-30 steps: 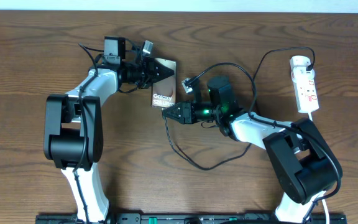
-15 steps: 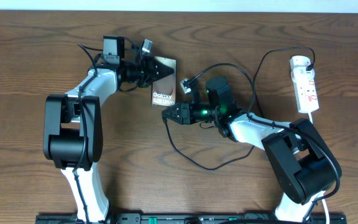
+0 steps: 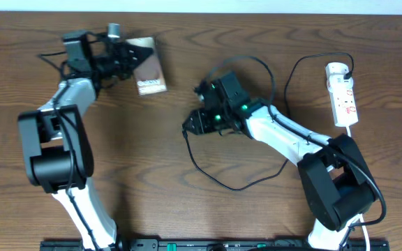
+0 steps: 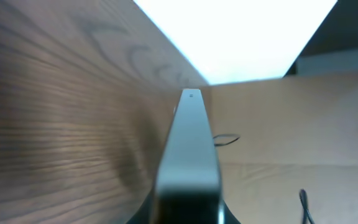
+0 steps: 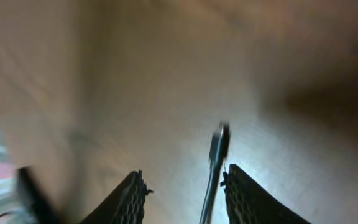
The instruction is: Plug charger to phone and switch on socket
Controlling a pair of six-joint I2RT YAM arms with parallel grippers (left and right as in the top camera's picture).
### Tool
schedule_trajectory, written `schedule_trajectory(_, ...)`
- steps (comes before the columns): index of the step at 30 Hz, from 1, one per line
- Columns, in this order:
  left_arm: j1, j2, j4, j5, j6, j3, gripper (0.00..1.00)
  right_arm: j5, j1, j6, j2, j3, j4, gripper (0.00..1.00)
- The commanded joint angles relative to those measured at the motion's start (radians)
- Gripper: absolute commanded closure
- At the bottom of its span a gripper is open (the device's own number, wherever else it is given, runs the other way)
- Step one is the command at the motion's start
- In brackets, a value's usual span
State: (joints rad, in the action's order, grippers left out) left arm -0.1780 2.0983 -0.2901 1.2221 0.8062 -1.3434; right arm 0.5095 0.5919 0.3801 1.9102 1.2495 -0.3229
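Near ctr: thin black charger cable (image 3: 232, 188) loops, likely limp, light. Your right gripper (image 3: 187, 125) fingers apart, connector tip (image 5: 219, 138) loose btwn; grab just behind tip. Far left: left gripper (image 3: 137, 56) clamps flat bronze Galaxy phone (image 3: 150, 73). Far right: white power strip (image 3: 343, 97).

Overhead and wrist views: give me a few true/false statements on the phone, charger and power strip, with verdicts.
1. The left claw grips the flat brown-bronze phone with white lettering. True.
2. The connector tip of the thin black charger cable is plugged into the phone. False: it sits between the fingers of the right claw, well apart from the phone.
3. The white power strip lies at the table's right side, away from both claws. True.
4. The right claw is clamped on the power strip. False: it is mid-table by the cable, jaws apart.
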Motion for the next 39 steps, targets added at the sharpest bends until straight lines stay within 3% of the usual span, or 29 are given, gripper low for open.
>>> schedule_trajectory(1,-0.020,-0.008,-0.012,0.097,0.139,-0.012,0.93,-0.204,0.048,-0.108,0.010,0.053,-0.027,0.60)
schedule_trajectory(17,-0.053,-0.008,-0.015,0.134,0.161,-0.011,0.93,-0.317,0.150,-0.081,0.133,0.082,-0.081,0.67)
schedule_trajectory(24,-0.053,-0.008,-0.015,0.140,0.160,-0.011,0.93,-0.391,0.185,-0.035,0.169,0.082,-0.081,0.82)
schedule_trajectory(32,-0.053,-0.008,-0.015,0.155,0.160,-0.011,0.93,-0.517,0.237,0.036,0.194,0.083,-0.117,0.82)
schedule_trajectory(34,-0.053,-0.008,-0.015,0.156,0.160,-0.011,0.93,-0.518,0.236,0.055,0.206,0.083,-0.116,0.85)
schedule_trajectory(37,-0.053,-0.008,-0.015,0.159,0.160,-0.011,0.93,-0.512,0.220,0.065,0.211,0.089,-0.131,0.99)
schedule_trajectory(39,-0.053,-0.008,-0.015,0.163,0.161,-0.011,0.93,-0.487,0.195,0.068,0.201,0.122,-0.183,0.99)
